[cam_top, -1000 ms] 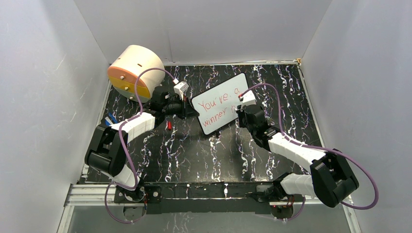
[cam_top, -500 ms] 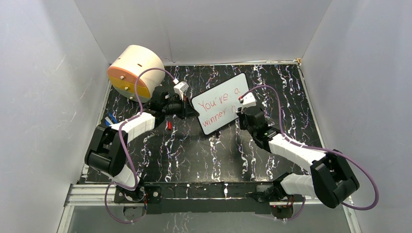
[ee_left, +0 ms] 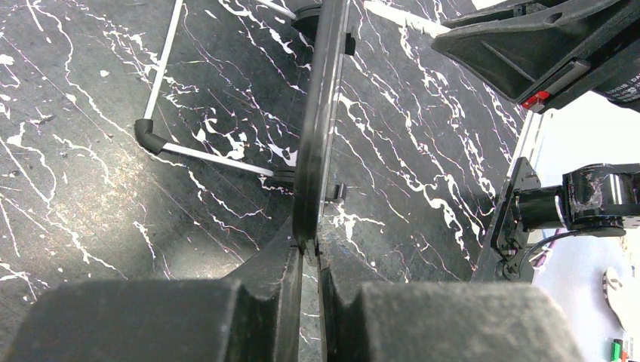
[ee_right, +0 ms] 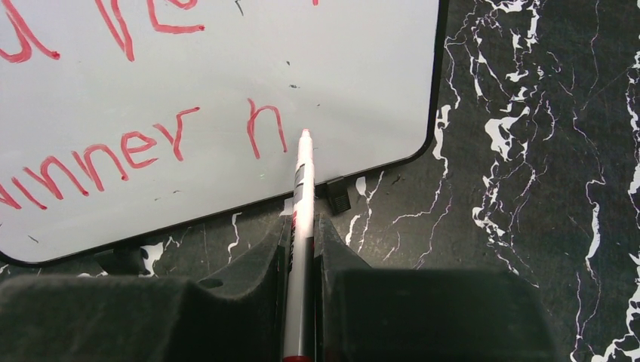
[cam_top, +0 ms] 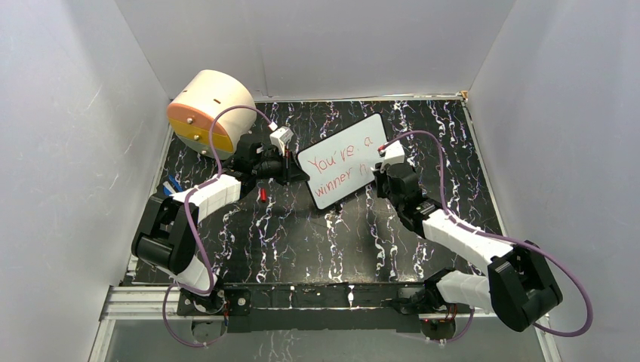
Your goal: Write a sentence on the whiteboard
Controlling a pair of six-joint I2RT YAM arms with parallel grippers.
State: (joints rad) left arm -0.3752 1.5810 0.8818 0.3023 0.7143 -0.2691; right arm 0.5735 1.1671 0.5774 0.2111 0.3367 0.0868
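Your right gripper [ee_right: 300, 226] clenches the marker [ee_right: 302, 173], its tip near the whiteboard [ee_right: 355, 68]'s near edge, just beside the sentence [ee_right: 253, 130]'s last letter, placed to write on. At the whiteboard's left rim, your left gripper [ee_left: 309, 256] pinches it steady.

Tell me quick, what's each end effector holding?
Left end effector: shut on the edge of the whiteboard.
Right end effector: shut on the marker.

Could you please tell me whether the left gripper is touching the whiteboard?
Touching. The left wrist view shows the whiteboard edge-on, and its near edge is pinched inside the closed left gripper, which presses on it from both sides.
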